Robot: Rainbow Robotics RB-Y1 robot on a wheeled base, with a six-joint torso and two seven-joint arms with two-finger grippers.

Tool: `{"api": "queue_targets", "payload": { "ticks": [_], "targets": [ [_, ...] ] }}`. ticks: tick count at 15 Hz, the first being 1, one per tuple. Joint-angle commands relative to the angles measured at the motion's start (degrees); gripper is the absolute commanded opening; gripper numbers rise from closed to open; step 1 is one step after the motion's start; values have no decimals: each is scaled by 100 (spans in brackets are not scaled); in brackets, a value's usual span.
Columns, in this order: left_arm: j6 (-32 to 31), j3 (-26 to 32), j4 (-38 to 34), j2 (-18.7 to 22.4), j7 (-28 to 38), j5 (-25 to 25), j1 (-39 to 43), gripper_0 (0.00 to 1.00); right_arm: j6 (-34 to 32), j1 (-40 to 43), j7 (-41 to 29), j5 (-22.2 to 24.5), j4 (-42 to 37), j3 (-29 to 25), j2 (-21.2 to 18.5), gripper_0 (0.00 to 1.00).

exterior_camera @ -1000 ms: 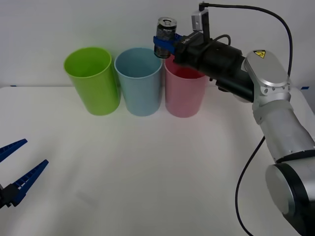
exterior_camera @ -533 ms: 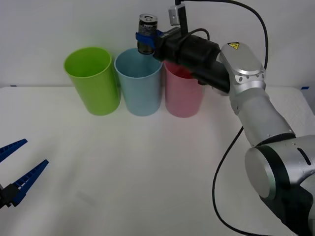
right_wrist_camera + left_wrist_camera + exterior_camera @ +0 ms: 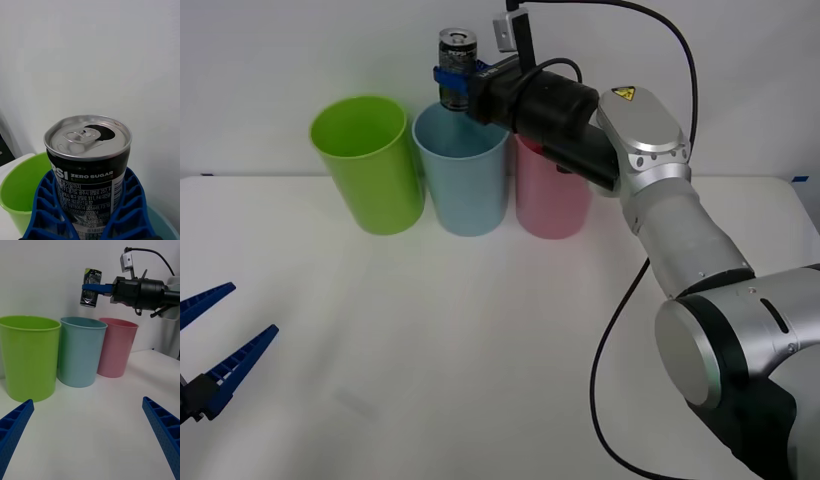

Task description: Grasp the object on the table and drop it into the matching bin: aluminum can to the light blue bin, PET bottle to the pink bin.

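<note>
The left gripper (image 3: 210,350) sits low at the table's (image 3: 480,360) left edge with its blue fingers spread wide and nothing between them. Along the far edge of the table three bins stand upright in a row, nearly touching: a lime green bin (image 3: 368,165), then the light blue bin (image 3: 463,168), then the pink bin (image 3: 552,190). What can be seen inside the green and blue bins looks bare; the pink one's mouth is partly covered by the right arm. The right gripper (image 3: 452,80) reaches in from the right and clamps its fingers around the aluminum can (image 3: 458,65), held upright in the air above the light blue bin's rim, towards its left side. The near and middle table is open white surface.
</note>
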Motion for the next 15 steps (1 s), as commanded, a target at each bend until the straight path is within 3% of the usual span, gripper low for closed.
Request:
{"api": "queue_targets", "payload": {
  "ticks": [1,2,3,4,6,12,15],
  "targets": [
    [0,0,0,0,0,0,0,100,19,9,74,8,0,-7,-4,0],
    [0,0,0,0,0,0,0,100,19,0,100,-1,0,-7,-4,3],
    [0,0,0,0,0,0,0,100,10,9,144,-1,0,-7,-4,37],
    [0,0,0,0,0,0,0,100,19,0,214,8,0,-7,-4,94],
    [0,0,0,0,0,0,0,100,28,9,786,8,0,-60,-4,100],
    [0,0,0,0,0,0,0,100,1,18,812,-27,0,-86,-30,100],
    [0,0,0,0,0,0,0,100,-113,88,856,-273,0,-34,-171,100]
  ]
}}
